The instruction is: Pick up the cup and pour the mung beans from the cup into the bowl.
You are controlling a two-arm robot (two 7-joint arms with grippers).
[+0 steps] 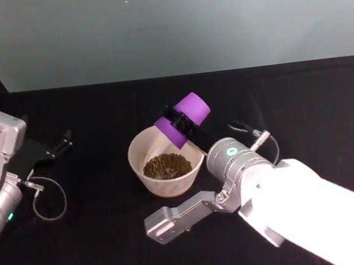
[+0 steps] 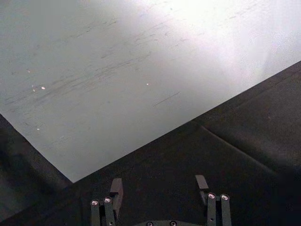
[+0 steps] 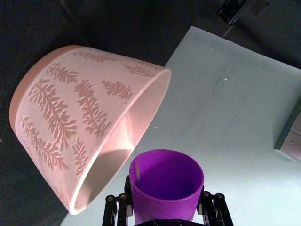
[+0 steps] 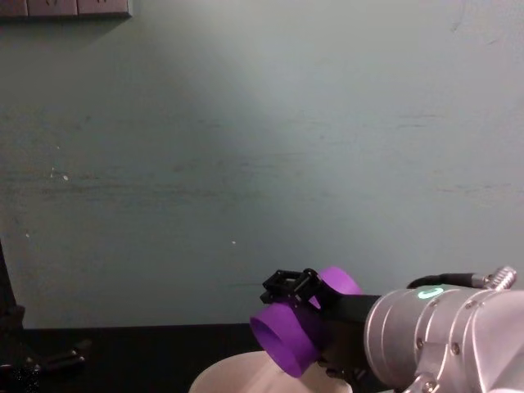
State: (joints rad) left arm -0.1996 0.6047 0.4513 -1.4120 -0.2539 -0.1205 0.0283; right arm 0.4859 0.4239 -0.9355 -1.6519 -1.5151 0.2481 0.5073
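Now the right gripper (image 1: 180, 125) clenches the purple cup (image 1: 194, 107), tipped over the fern-patterned bowl (image 1: 170, 184) of mung beans (image 1: 167, 165); the left gripper (image 2: 160, 187) rests released at left. Withdrawing low, the cup could clip the bowl and spill it.

Head view: I get harsh, uneven light, and the black tablecloth (image 1: 300, 93) swallows every shadow. Left wrist view: the wall (image 2: 117, 70) washes out to white glare at the upper right and dims toward the left edge. Right wrist view: the cup (image 3: 165, 188) throws a soft shadow on the inner wall of the bowl (image 3: 70, 108), lower centre. Chest view: wall brightest mid-frame, darker in the corners.
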